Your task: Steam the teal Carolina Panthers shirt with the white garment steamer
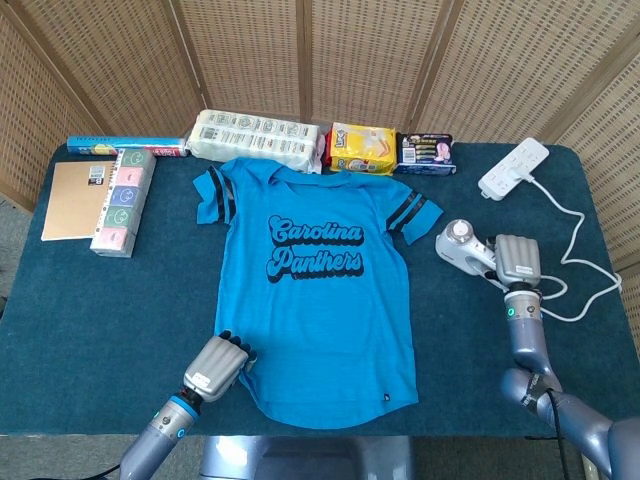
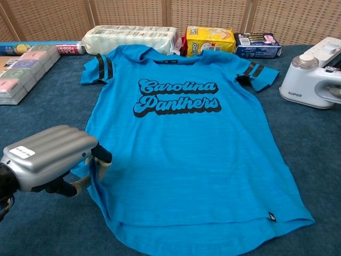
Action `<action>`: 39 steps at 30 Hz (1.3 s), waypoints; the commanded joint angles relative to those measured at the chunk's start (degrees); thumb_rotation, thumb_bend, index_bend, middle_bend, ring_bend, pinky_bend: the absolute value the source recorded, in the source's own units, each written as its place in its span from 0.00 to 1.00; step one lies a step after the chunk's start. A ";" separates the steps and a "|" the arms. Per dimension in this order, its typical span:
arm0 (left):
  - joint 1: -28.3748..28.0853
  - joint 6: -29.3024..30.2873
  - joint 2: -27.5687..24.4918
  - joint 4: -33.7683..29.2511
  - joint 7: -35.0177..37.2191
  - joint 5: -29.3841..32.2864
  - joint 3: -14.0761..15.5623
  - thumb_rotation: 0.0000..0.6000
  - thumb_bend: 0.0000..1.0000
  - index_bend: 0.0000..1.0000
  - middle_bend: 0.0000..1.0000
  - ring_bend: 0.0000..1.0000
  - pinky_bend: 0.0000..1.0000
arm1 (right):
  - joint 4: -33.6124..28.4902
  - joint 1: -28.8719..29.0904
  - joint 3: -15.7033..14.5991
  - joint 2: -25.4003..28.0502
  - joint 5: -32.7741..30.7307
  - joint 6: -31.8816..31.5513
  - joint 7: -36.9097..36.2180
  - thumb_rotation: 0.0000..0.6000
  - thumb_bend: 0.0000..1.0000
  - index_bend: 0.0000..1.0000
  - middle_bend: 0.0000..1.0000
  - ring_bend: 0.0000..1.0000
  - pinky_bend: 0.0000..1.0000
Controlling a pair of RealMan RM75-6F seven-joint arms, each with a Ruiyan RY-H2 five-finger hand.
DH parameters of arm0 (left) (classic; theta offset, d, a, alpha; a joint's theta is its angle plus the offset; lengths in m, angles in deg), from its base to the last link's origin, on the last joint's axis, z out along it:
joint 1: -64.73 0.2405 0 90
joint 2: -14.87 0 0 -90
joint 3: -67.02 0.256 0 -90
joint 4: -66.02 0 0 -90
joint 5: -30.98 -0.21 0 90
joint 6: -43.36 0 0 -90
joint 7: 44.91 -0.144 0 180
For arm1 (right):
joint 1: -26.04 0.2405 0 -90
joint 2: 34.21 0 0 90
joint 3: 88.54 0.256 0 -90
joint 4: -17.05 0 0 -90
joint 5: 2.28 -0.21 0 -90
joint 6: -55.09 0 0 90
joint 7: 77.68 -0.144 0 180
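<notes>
A woven rattan folding screen [image 1: 330,60] with pale wooden frames stands behind the table's far edge, spanning the whole width in angled panels. The table [image 1: 90,330] is covered in dark teal carpet-like cloth. At the left edge, a strip of grey floor [image 1: 12,255] shows. Even, soft light falls throughout.

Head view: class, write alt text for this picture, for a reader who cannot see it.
A teal Carolina Panthers shirt lies flat on a dark blue table. The robot's left hand holds its lower hem, and the right hand is at the white garment steamer beside the shirt's sleeve. Packaged goods line the far edge.
</notes>
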 commanded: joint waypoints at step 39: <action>-0.32 -0.22 0.49 0.37 0.11 0.05 -0.03 1.00 0.49 0.63 0.62 0.48 0.36 | -5.07 -0.85 1.05 3.46 0.06 2.06 -1.62 1.00 0.31 0.09 0.22 0.16 0.16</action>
